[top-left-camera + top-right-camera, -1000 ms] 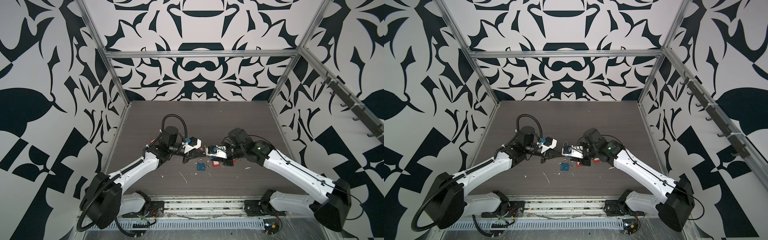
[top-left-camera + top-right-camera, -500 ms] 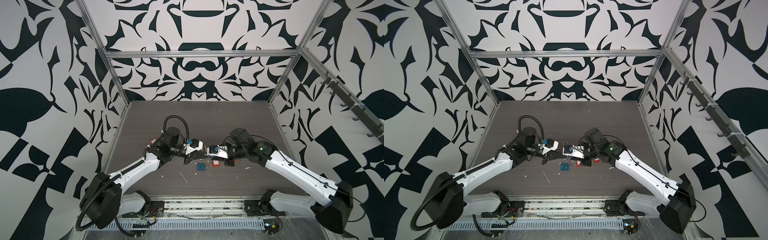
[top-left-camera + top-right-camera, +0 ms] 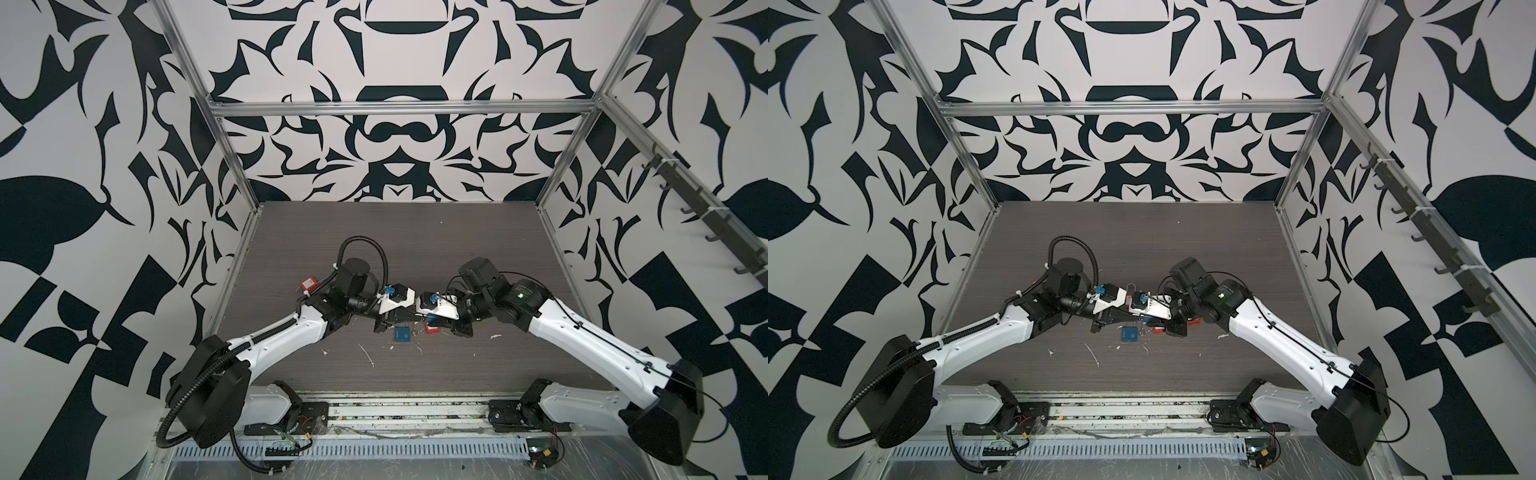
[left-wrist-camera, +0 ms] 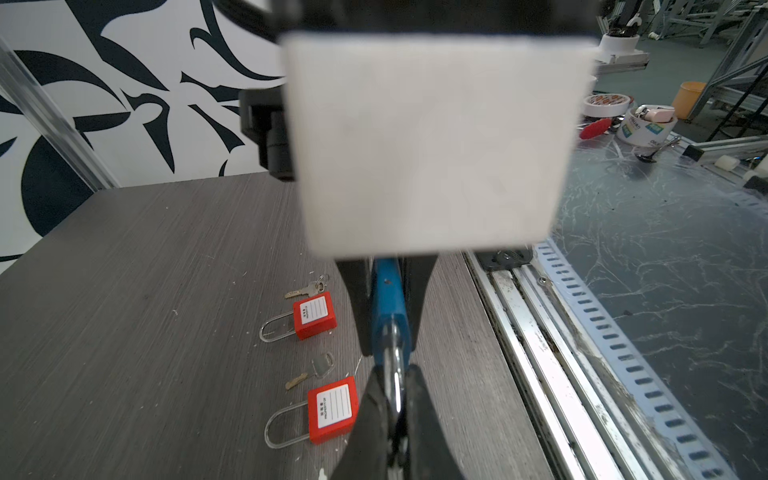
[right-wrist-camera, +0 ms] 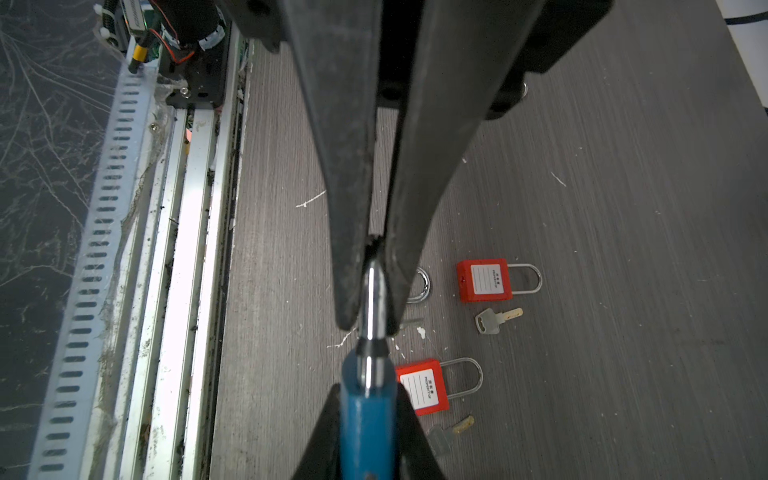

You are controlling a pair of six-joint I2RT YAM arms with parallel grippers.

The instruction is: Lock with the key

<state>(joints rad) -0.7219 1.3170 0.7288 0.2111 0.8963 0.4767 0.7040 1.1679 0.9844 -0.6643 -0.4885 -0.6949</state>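
Held padlock [image 4: 387,291] over bench [image 4: 145,270], shackle in left gripper [image 4: 388,349] jaws, body [image 4: 393,363] in right gripper [image 5: 372,321] jaws; second padlock [image 4: 313,316] and third padlock [image 4: 333,409] flat nearby; inner key [image 4: 309,372] between them; outer key [image 4: 305,289] beside second padlock.

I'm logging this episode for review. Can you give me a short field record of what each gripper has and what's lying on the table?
left gripper: shut on the blue padlock's steel shackle
right gripper: shut on the padlock's body
blue padlock position: held between both grippers, off the table
red padlocks: four, lying flat on the table
keys: loose, beside red padlocks
key in blue padlock: none visible
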